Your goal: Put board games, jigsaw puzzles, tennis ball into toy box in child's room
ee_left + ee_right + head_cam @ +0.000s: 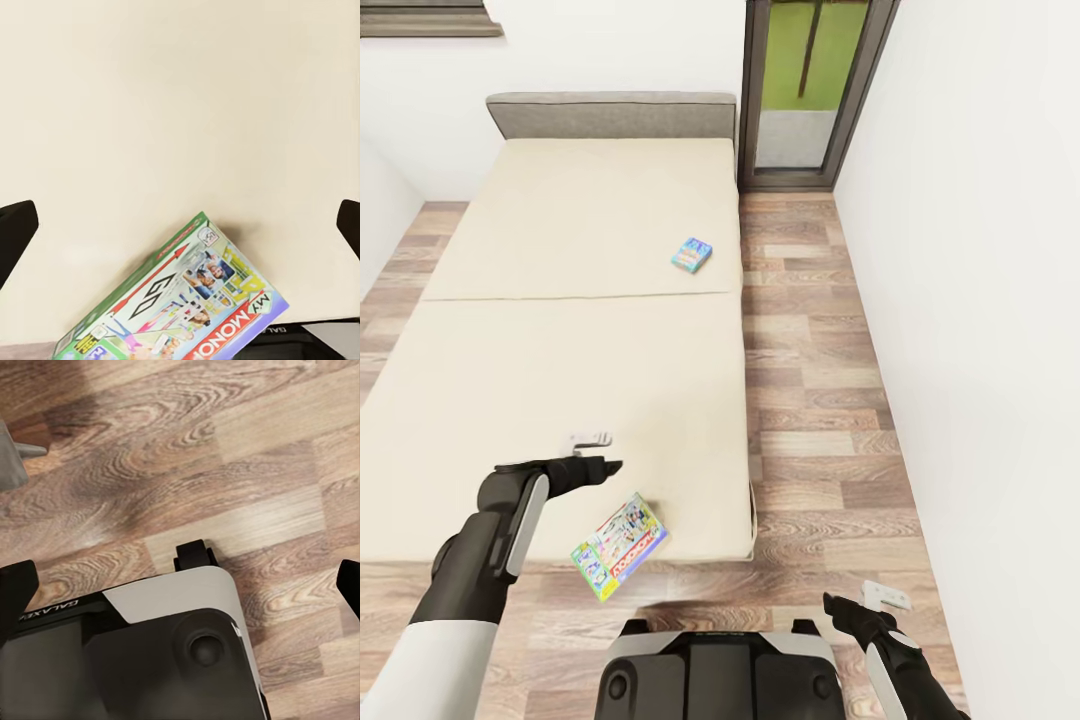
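Note:
On the cream bed (560, 330) two board games lie apart. A small blue one (691, 254) rests near the bed's right edge, toward the grey headboard. A green-edged one (618, 547) (184, 304) lies askew at the near edge, one corner sticking out over the floor. My left gripper (590, 439) (180, 225) hovers open over the cover just beyond that green-edged box, with nothing between its fingers. My right gripper (885, 595) (180, 585) is open and empty, low over the wood floor to the right of my base.
A strip of plank floor (810, 380) runs between the bed and the white right wall (980, 300). A grey-framed window (810, 90) stands at its far end. My base (715, 670) (172, 645) sits at the bed's foot.

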{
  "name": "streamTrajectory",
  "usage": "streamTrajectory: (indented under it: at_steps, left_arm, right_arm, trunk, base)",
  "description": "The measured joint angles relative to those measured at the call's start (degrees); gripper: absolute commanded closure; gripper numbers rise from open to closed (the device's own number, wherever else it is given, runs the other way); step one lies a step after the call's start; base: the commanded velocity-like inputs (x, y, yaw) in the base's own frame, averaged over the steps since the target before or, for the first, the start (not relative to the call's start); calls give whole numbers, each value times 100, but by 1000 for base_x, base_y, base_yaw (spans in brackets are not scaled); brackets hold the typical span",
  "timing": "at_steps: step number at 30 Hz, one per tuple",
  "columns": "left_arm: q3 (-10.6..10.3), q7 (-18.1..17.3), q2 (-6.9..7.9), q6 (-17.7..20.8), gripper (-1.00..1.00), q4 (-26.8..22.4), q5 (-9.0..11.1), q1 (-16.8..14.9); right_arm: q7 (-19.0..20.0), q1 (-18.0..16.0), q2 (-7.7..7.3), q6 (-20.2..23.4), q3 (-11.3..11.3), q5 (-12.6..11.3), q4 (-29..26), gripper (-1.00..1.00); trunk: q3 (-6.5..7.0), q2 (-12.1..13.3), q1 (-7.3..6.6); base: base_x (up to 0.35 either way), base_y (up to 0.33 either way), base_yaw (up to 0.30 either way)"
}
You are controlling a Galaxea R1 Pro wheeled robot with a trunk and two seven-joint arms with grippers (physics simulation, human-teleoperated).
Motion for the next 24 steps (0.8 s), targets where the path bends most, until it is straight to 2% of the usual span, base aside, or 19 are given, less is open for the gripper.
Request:
streamTrajectory:
  at_steps: [10, 24]
  left_arm:
    - [-3, -6, 9, 35, -100, 8, 2, 0]
    - [-45, 1, -50, 30, -100, 24, 3, 2]
  right_arm:
    - [2, 0, 0, -2, 1, 5, 0, -100]
    - [-2, -1, -1, 10, -7, -7, 51, -100]
  trunk:
    - [92, 0, 0]
    - [219, 0, 0]
  base:
    - [0, 0, 0]
    - [0, 0, 0]
